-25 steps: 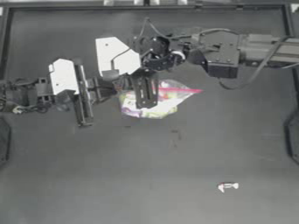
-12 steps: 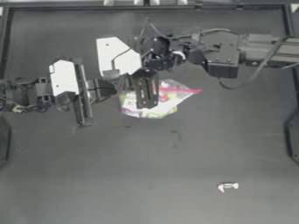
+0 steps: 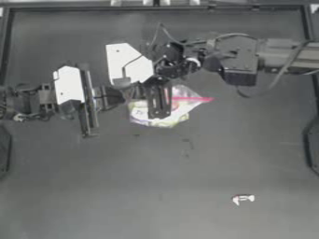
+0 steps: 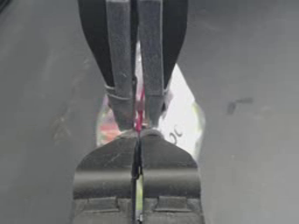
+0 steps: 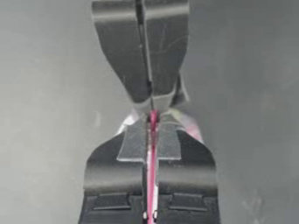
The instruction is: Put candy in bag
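The bag (image 3: 173, 113) is a clear pouch with a pink-red zip strip (image 3: 194, 99) and coloured sweets showing through, just behind the table's centre. Both grippers meet at its mouth. My left gripper (image 3: 138, 95) reaches in from the left and is shut on the strip; in the left wrist view the bag (image 4: 186, 118) shows past my left gripper (image 4: 139, 133). My right gripper (image 3: 159, 106) comes from the upper right and is shut on the same strip (image 5: 152, 144). The candy (image 3: 243, 199), a tiny white wrapped sweet, lies alone near the front right, far from both grippers.
Raised edges run along the table's back (image 3: 156, 9) and sides. The right arm's body and cables (image 3: 249, 58) span the back right. Bare table surface (image 3: 156, 186) stretches between the bag and the candy.
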Robot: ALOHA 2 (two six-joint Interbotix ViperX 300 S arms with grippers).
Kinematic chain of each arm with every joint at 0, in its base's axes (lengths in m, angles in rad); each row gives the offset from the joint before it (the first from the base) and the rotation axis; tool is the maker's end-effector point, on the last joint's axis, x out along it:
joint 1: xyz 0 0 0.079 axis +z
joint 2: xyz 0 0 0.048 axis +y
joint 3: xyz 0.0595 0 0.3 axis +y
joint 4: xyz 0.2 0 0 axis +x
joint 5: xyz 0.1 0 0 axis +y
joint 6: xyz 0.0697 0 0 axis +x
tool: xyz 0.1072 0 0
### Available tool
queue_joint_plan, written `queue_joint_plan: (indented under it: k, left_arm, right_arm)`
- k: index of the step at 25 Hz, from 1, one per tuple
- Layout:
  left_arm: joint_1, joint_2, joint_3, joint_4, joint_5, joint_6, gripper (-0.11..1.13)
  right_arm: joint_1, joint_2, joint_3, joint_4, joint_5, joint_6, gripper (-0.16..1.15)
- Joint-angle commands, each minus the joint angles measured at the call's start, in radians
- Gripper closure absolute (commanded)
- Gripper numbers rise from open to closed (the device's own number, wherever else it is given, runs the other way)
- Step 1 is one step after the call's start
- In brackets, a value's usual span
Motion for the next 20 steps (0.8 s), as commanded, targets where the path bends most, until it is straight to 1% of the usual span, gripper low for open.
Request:
queue_joint_plan:
  k: [1, 20]
  left_arm:
    - [0.003, -0.066, -0.008, 0.003, -0.005, 0.002, 0.99]
    - [0.002, -0.069, -0.002, 0.003, -0.005, 0.002, 0.99]
  right_arm:
    - [-0.006, -0.043, 0.008, 0.000, 0.005, 0.005, 0.92]
    - [-0.052, -0.069, 0.087, -0.005, 0.012, 0.009, 0.92]
